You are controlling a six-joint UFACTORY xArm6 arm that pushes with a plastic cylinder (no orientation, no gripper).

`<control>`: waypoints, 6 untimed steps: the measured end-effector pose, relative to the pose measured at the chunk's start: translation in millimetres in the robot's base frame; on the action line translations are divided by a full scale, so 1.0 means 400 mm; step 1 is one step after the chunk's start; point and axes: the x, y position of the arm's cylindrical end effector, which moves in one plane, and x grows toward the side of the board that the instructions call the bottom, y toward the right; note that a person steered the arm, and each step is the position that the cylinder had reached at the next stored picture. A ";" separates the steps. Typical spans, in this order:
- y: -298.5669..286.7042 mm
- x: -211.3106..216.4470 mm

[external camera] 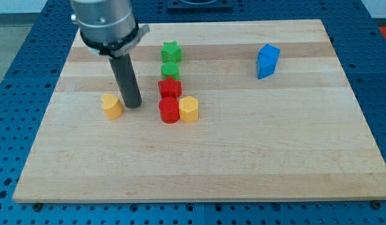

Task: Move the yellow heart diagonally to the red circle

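The yellow heart (111,106) lies on the wooden board at the view's left of centre. My tip (133,104) stands just to the heart's right, close to it or touching it. The red circle (169,110) is a short cylinder further right, about a block's width beyond my tip. A yellow hexagon block (188,109) touches the red circle on its right side. A red star (170,87) sits directly above the red circle.
A green block (170,70) and a green star (172,50) continue the column above the red star. Two blue blocks (267,61) sit together at the view's upper right. The board's edge (199,199) runs along the view's bottom.
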 end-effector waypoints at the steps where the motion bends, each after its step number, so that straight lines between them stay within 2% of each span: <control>1: -0.044 -0.080; 2: -0.115 -0.026; 4: -0.097 0.238; 5: -0.082 0.287; 6: -0.116 0.293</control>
